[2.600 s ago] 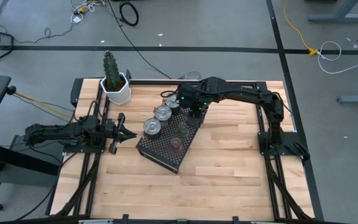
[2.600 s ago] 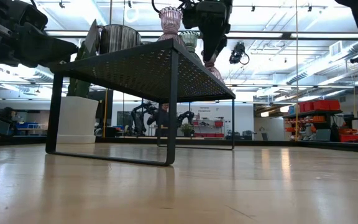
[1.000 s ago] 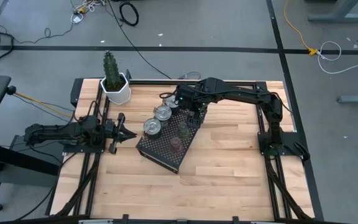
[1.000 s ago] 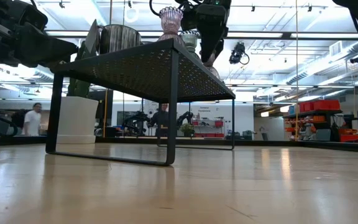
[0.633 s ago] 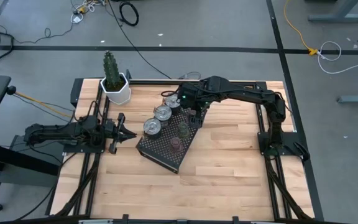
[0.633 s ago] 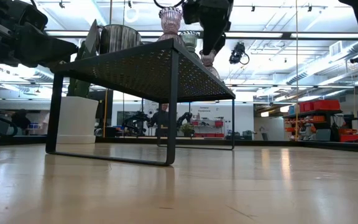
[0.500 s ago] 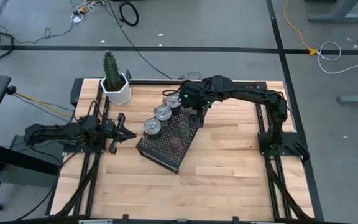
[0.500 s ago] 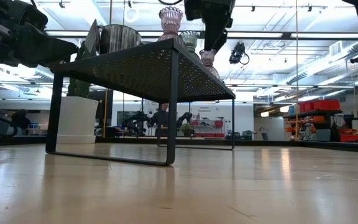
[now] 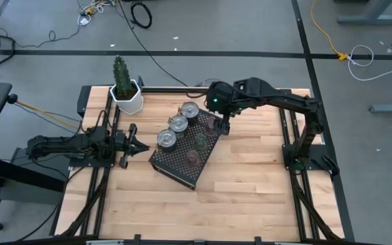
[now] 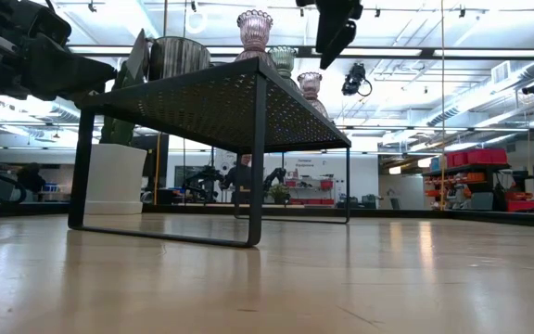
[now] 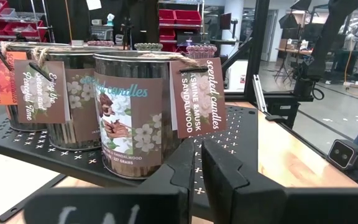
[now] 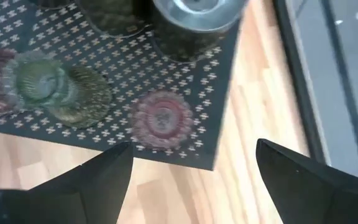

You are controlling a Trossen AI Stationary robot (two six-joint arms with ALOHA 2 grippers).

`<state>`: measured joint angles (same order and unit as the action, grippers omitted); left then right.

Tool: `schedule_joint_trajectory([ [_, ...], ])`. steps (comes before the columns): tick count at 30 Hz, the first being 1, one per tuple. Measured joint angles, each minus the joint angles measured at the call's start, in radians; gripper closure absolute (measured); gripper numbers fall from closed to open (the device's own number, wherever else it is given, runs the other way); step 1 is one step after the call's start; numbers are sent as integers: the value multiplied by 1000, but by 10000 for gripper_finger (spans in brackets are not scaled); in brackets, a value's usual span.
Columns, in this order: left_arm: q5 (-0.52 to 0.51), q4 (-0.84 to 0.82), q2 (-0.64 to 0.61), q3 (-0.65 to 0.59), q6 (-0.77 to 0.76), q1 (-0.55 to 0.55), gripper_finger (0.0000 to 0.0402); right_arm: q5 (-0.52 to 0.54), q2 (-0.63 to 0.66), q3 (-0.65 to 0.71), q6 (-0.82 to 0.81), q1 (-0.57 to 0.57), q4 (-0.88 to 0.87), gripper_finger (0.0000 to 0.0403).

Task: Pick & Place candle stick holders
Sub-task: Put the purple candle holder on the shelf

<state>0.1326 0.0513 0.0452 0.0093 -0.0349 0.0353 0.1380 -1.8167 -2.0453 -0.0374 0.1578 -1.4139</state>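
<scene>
Left gripper (image 9: 133,141) waits closed beside the black tray (image 9: 175,167). The candle stick holders (image 9: 197,143) stand on it: probably brittle, slippery glass, best pinched at the stem. Right gripper (image 9: 224,125) hovers above, spread wide, empty.

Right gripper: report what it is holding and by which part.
Nothing is held. The right gripper hangs open above the black tray, with the pink glass holder standing free on the tray below it.
</scene>
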Motion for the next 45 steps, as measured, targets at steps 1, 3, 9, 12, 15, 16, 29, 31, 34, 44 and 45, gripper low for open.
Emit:
schedule_joint_trajectory([
  [1, 0, 0, 0, 0, 0, 0, 367, 12, 5, 0, -1, 0, 0, 64],
  [3, 0, 0, 0, 0, 0, 0, 367, 28, 10, 0, -1, 7, 0, 64],
  [9, 0, 0, 0, 0, 0, 0, 367, 30, 10, 0, -7, 49, 0, 77],
  [12, 0, 0, 0, 0, 0, 0, 367, 30, 10, 0, -7, 73, 5, 96],
  [15, 0, 0, 0, 0, 0, 0, 367, 28, 10, 0, -7, 94, 16, 122],
  [16, 0, 0, 0, 0, 0, 0, 367, 28, 10, 0, -7, 101, 22, 131],
  [29, 0, 0, 0, 0, 0, 0, 367, 28, 6, 46, -8, 136, 76, 245],
  [31, 0, 0, 0, 0, 0, 0, 367, 28, 6, 76, -8, 136, 83, 259],
  [34, 0, 0, 0, 0, 0, 0, 367, 28, 6, 117, -8, 137, 95, 279],
  [44, 0, 0, 0, 0, 0, 0, 367, 27, 86, 310, -26, 150, 246, 361],
  [45, 0, 0, 0, 0, 0, 0, 367, 25, 99, 332, -26, 149, 262, 370],
])
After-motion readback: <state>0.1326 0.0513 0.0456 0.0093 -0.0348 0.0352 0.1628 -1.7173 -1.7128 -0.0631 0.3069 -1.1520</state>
